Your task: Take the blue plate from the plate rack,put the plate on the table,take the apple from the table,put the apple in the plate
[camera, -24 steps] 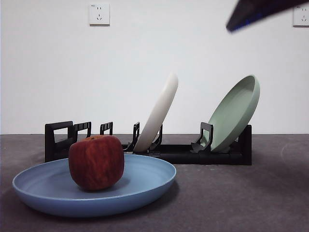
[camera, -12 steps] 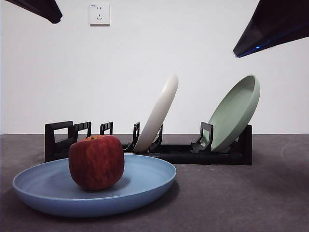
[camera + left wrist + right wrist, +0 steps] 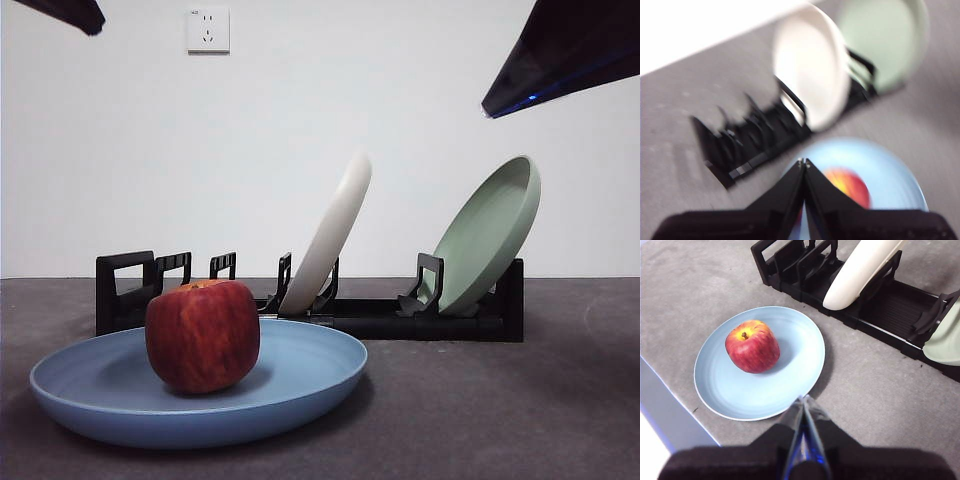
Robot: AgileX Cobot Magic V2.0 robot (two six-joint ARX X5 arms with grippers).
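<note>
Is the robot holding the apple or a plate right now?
No, nothing is held. Both tools, left and right, are shut on nothing, up above the table. The apple sits on the blue plate by itself.

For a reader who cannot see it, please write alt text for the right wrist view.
A red apple sits in a light-blue plate lying flat on the grey table. Behind it, a black plate rack holds a cream-white plate and a pale green plate. The right pincer, shut and empty, hangs above the plate's near rim.
</note>
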